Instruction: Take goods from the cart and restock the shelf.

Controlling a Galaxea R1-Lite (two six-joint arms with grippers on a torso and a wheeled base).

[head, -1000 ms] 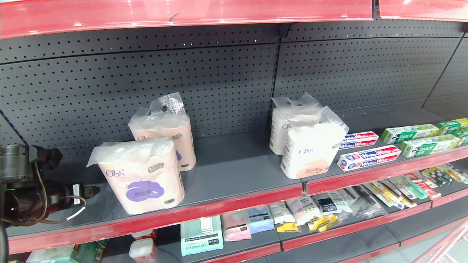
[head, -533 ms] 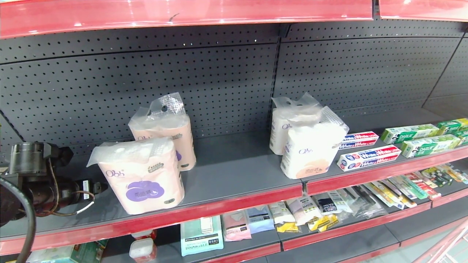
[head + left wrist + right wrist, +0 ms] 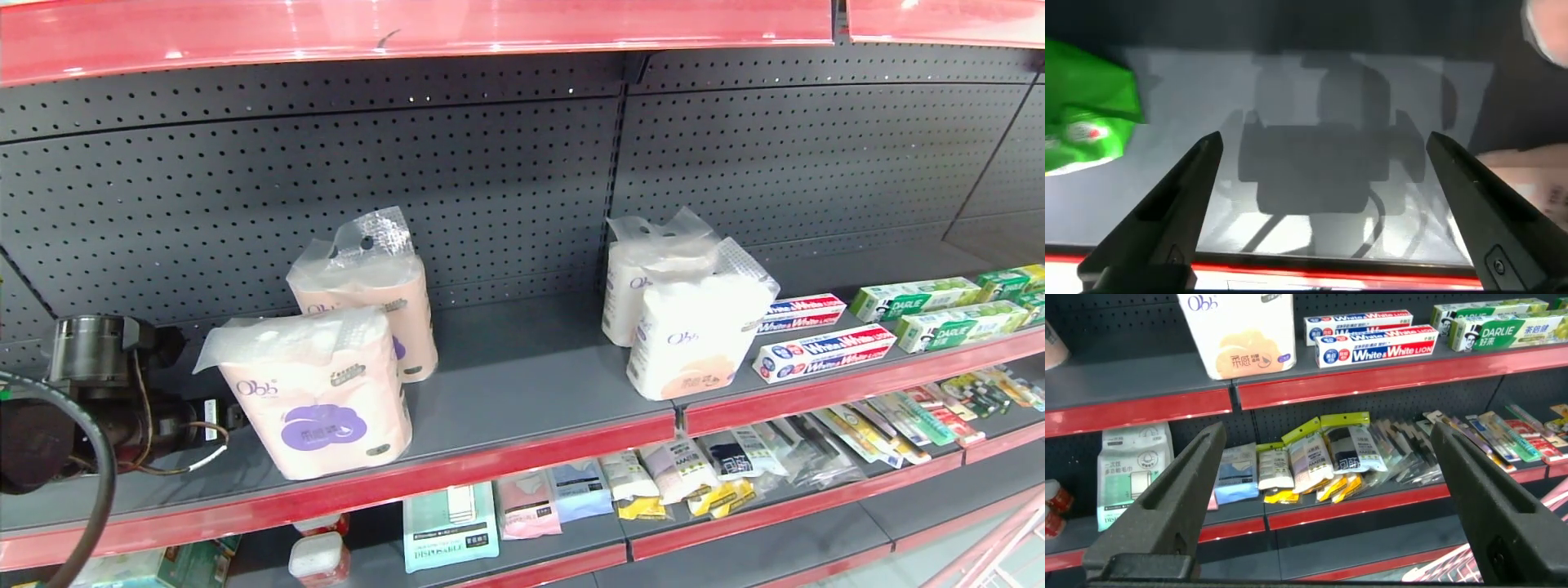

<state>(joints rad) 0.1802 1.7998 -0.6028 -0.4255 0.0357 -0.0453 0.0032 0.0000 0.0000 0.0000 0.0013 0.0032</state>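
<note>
Grey pegboard backs a long shelf with a red front lip, and the left claw hangs low over its deck at the near end. Its jaws are spread wide with nothing between them, and their shadow falls on the bare deck beneath the left claw. The front pack of tissue rolls stands upright just beside this claw, off the outer side of one finger rather than in the gap. It is a soft pink wrap with a purple cloud mark and a clear crinkled flap on top, and its pale edge shows past that finger. Compared with a second ago, the left arm has slid along the deck towards the pack, so the claw tips are now close to its side; the packs themselves have not shifted. A green packet lies beyond the claw's other finger. Behind the front pack stands a second pink pack. Farther along from the claw are two white packs, then the blue-and-red toothpaste boxes and green boxes. The right claw, also gaping and empty, faces the lower shelf of flat sachets, with a white pack above it.
</note>
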